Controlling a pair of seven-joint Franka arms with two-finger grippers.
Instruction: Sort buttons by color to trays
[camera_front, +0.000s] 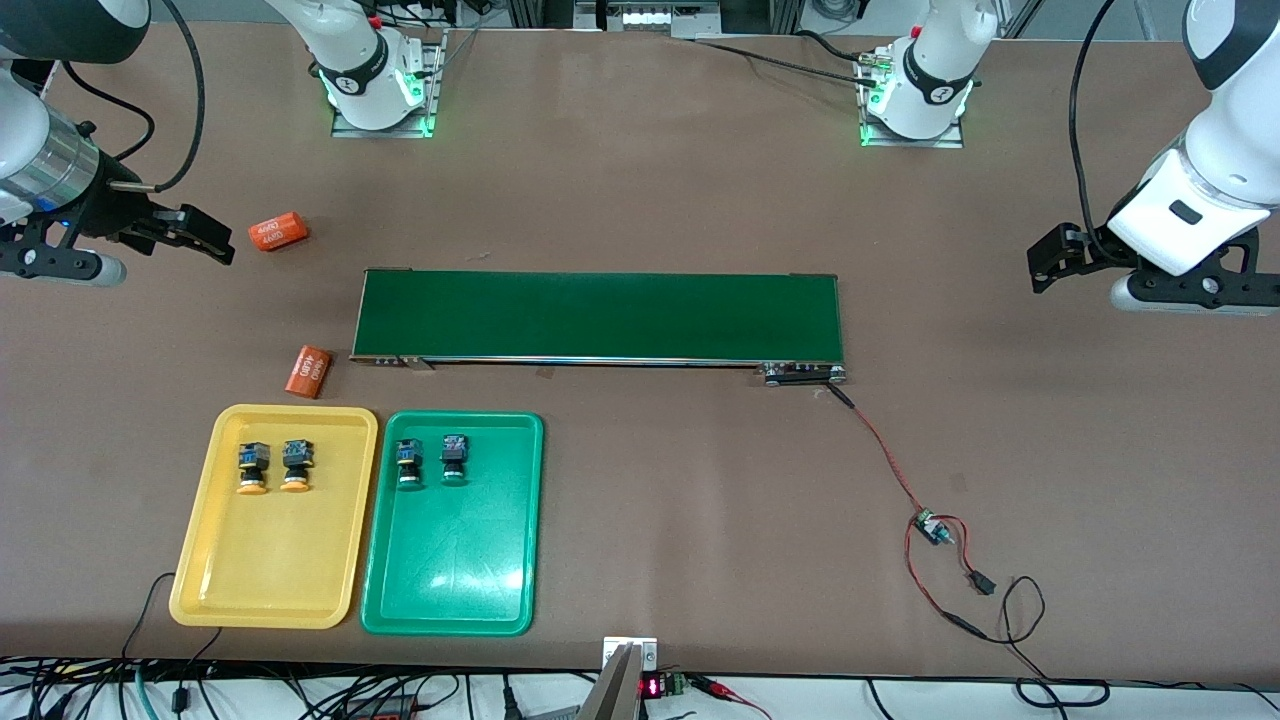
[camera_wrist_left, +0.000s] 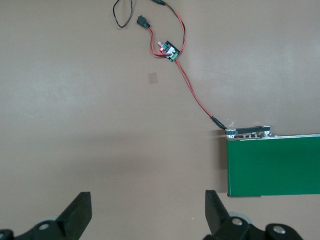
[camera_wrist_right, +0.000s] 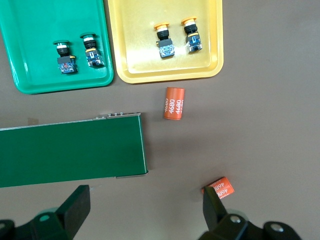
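Two orange-yellow buttons (camera_front: 252, 467) (camera_front: 296, 465) lie side by side in the yellow tray (camera_front: 270, 590). Two dark green buttons (camera_front: 408, 463) (camera_front: 454, 458) lie in the green tray (camera_front: 450, 585) beside it. The right wrist view shows the yellow tray (camera_wrist_right: 145, 20) with its pair (camera_wrist_right: 164, 44) (camera_wrist_right: 191, 38), and the green tray (camera_wrist_right: 30, 30) with its pair (camera_wrist_right: 64, 59) (camera_wrist_right: 92, 51). My right gripper (camera_front: 215, 240) (camera_wrist_right: 145, 202) is open and empty over bare table at the right arm's end. My left gripper (camera_front: 1042, 268) (camera_wrist_left: 148, 207) is open and empty over bare table at the left arm's end.
A long dark-green conveyor belt (camera_front: 600, 315) (camera_wrist_right: 70, 150) (camera_wrist_left: 275, 165) lies across the middle. Two orange "4680" cylinders (camera_front: 277, 232) (camera_front: 308, 371) lie at its right-arm end, one right by my right gripper's finger (camera_wrist_right: 220, 188). Red wires and a small board (camera_front: 932, 527) (camera_wrist_left: 169, 50) trail from its other end.
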